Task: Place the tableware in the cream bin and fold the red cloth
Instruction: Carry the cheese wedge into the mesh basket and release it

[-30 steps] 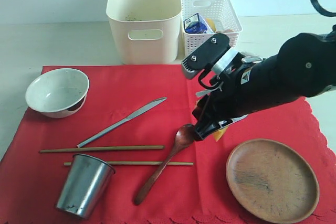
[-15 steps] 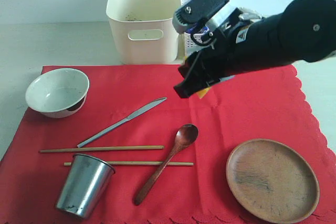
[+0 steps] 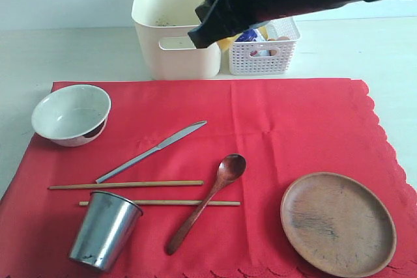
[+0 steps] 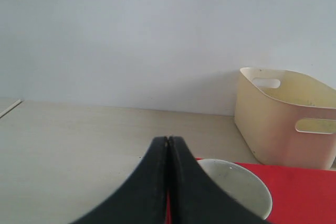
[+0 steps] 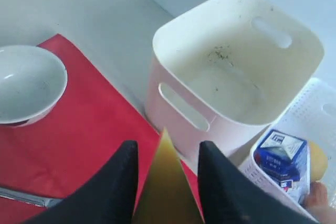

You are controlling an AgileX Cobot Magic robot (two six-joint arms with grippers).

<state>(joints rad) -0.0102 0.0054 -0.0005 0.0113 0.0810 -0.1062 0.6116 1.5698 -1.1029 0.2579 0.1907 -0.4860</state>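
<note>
Cream bin (image 3: pixel 176 50) empty at 12 o'clock, plate (image 3: pixel 337 222), bowl (image 3: pixel 70 114), rest on unfolded red cloth (image 3: pixel 293 128); right jaws clamp cheese (image 5: pixel 167 182), left jaws together.

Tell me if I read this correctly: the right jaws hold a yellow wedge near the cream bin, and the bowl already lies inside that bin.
Not quite. The bowl is not inside the cream bin; it rests on the red cloth, as the right wrist view shows. The rest stands: the right jaws hold the yellow wedge near the bin.
</note>
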